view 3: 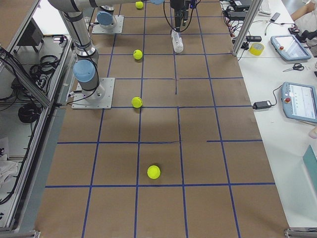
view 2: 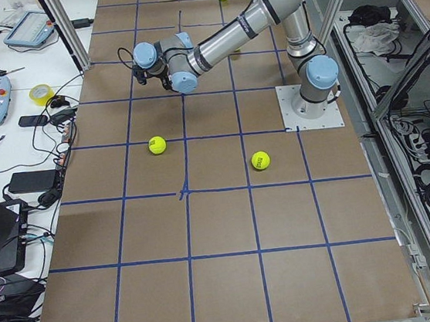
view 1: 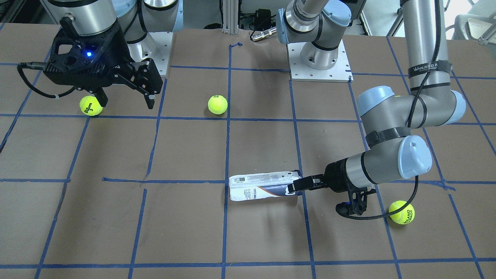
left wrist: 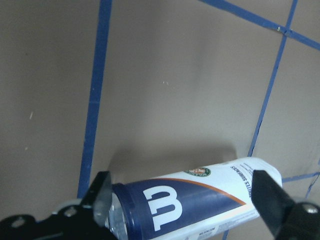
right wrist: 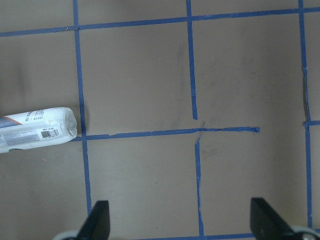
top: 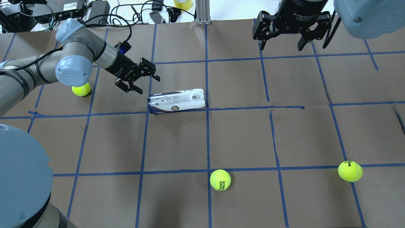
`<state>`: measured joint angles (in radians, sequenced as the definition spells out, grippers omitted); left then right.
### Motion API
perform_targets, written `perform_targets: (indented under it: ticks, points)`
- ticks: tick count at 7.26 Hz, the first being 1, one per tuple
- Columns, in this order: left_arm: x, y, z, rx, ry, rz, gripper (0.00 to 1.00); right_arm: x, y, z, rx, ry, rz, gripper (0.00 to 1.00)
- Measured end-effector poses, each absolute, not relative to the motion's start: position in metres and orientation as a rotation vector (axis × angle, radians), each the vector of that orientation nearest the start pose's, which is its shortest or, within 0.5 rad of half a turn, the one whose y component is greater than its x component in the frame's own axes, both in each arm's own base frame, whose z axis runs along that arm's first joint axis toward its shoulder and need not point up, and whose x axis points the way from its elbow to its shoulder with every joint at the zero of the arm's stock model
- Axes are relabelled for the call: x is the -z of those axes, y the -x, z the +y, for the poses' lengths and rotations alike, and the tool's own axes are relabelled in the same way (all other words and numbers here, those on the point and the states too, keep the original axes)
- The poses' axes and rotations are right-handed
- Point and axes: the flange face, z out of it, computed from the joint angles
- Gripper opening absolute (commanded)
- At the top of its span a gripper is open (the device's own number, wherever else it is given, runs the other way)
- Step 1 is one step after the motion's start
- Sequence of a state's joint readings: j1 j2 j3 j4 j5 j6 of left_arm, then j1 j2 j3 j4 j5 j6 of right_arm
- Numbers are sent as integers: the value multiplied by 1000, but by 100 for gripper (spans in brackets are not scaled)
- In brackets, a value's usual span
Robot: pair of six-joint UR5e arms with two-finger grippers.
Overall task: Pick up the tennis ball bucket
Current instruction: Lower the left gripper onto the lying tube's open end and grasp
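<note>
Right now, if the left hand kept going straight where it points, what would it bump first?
Probably the tennis ball bucket: its navy end lies right before the open left hand.

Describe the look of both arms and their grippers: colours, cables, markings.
The left arm and right arm are silver-grey tubes with pale blue joint caps. A black cable runs down the left arm under black straps, one lettered in white. The left gripper and right gripper are black and two-fingered. A blue light glows on the right gripper's body.
</note>
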<state>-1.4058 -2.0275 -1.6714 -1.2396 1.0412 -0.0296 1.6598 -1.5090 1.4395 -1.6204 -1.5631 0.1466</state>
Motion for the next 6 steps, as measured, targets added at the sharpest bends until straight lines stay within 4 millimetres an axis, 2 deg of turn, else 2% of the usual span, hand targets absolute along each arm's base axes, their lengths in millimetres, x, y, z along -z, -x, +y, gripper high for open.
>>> perform_targets:
  ticks: [2, 6]
  points:
    - [-220, 84, -616, 306, -350, -2551, 100, -522, -180, -514, 169, -83, 3115, 100]
    - [-199, 88, -625, 304, -354, -2494, 100, -519, -178, -514, 163, -84, 3127, 100]
